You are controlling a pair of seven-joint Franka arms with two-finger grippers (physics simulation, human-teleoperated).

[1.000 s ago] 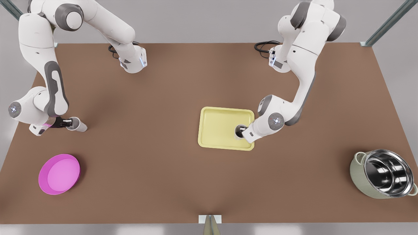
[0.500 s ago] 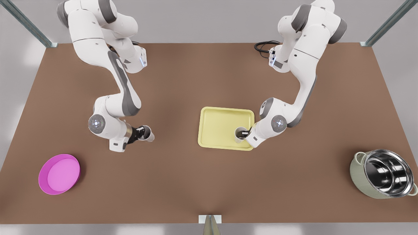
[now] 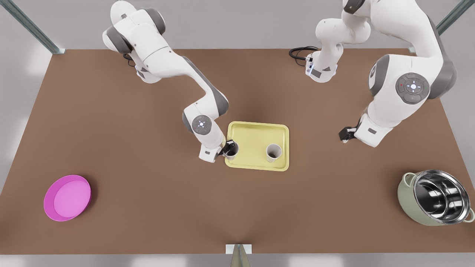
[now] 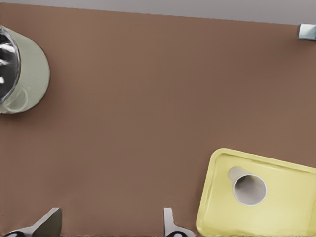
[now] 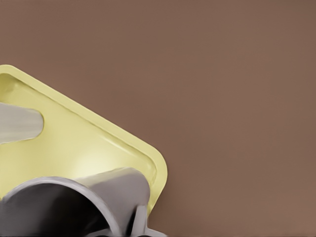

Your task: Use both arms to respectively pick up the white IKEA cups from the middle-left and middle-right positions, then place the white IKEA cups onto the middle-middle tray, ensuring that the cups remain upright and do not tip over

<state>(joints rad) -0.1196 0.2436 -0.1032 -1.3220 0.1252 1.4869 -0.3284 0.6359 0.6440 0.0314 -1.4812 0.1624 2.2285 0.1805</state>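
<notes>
The fingers [image 3: 224, 148] of the right gripper [image 3: 226, 148] pinch the rim of the held cup [image 3: 232, 149], one inside and one outside, and the cup looks upright. It sits at the tray [image 3: 256, 129] edge on the front view's left, by the near corner. In the right wrist view its base [image 5: 74, 202] hangs just inside the rim, though I cannot tell whether it touches the floor of the tray. The placed cup [image 3: 274, 152] stands upright and alone toward the tray's other side, well apart from the first. Off to the front view's right, the left gripper [image 3: 344, 134] waits above the bare bench [image 3: 148, 111] with its fingers [image 4: 169, 223] spread around nothing. So I judge this to be the last step, setting down the second cup. Next the cup should move slightly farther in from the rim, go straight down until it rests flat, and then be released without dragging the rim sideways. The pink bowl [image 3: 66, 197] and steel pot [image 3: 434, 198] stand far clear.
</notes>
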